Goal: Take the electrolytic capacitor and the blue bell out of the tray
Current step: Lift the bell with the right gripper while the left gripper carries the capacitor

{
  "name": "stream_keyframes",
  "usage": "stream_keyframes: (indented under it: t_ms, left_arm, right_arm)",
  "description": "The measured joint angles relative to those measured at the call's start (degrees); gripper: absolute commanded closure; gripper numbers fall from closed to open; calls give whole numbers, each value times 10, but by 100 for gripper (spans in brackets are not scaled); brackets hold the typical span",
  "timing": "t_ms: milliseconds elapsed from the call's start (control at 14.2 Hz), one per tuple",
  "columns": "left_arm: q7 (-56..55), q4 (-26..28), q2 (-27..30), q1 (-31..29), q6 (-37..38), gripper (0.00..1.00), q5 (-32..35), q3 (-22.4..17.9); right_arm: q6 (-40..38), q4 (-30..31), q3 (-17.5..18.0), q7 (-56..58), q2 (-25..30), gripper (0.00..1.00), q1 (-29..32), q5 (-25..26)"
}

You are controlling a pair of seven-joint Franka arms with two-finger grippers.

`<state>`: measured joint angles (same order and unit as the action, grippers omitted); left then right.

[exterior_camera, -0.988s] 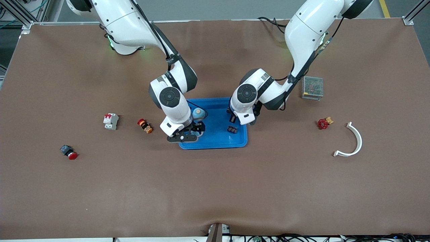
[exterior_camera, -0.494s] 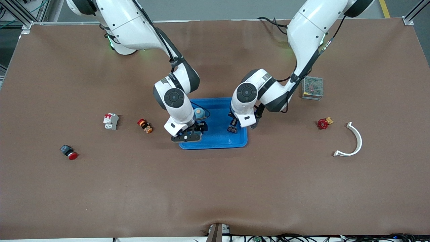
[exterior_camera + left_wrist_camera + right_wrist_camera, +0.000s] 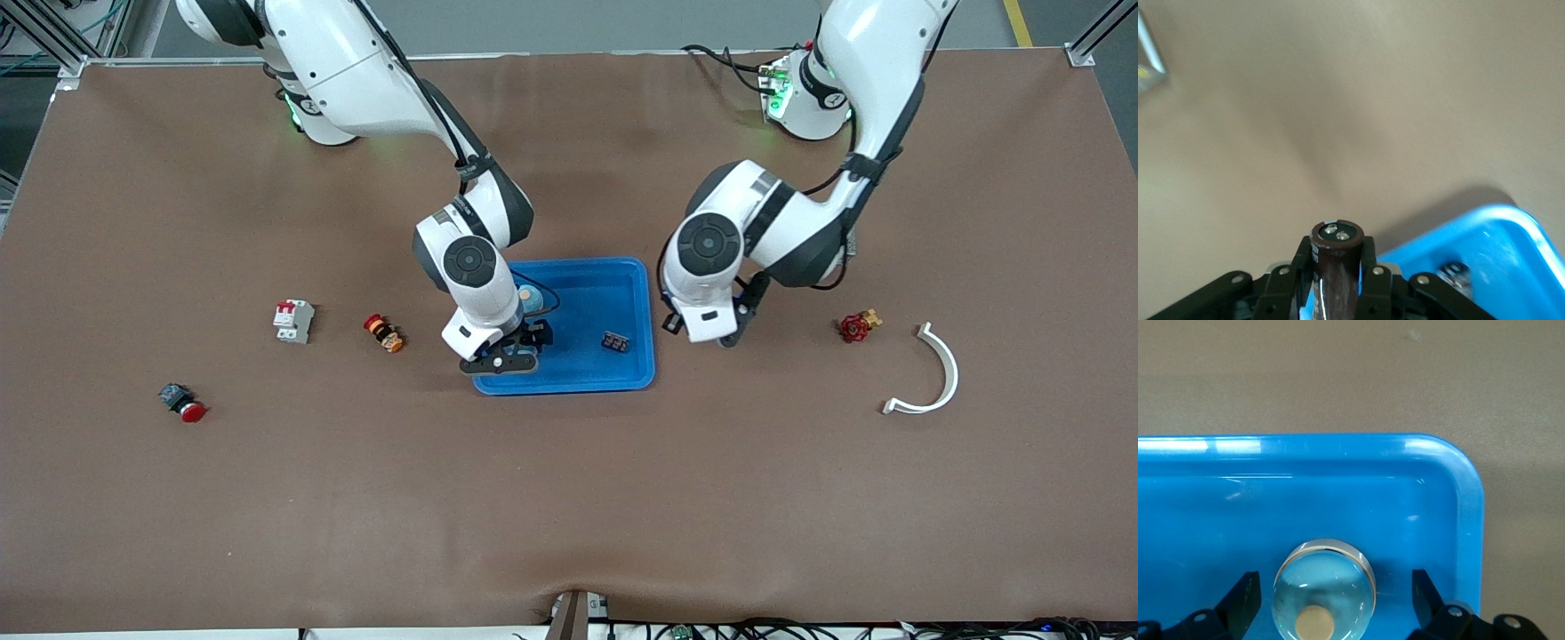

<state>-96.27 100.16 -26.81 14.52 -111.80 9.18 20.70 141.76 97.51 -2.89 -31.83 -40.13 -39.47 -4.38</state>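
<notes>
**Capacitor in the air, bell sitting in the tray**

So the left gripper [image 3: 702, 333] is hanging over the bare brown table [image 3: 569, 498], just beside the blue tray [image 3: 636, 378] on the left arm's end. In the left wrist view its fingers [image 3: 1301, 257] are clamping a dark brown capacitor [image 3: 1337, 257], terminals facing the camera.

The right gripper [image 3: 516, 351] is sitting low over the tray with its jaws spread wide, and the bell [image 3: 1323, 597] is resting on the tray floor between the fingers [image 3: 1245, 600], which are not touching it. A small black terminal block [image 3: 614, 341] is also lying in the tray, apart from the bell.

Scattered on the table: a circuit breaker [image 3: 293, 321], a red push button [image 3: 182, 403], a red valve handle [image 3: 856, 327] and a white curved bracket [image 3: 935, 373].
</notes>
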Motion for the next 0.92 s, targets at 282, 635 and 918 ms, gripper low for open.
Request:
stream_keyframes:
  t_ms: [282, 635, 918]
  left_arm:
    - [62, 23, 18, -46, 34, 100, 0, -1]
    - [140, 70, 26, -109, 35, 100, 1, -1]
    - [183, 106, 31, -147, 32, 100, 10, 0]
  right_arm:
    - [0, 0, 0, 0, -4, 0, -5, 0]
    - [0, 0, 0, 0, -5, 17, -10, 0]
    - [0, 0, 0, 0, -6, 42, -10, 0]
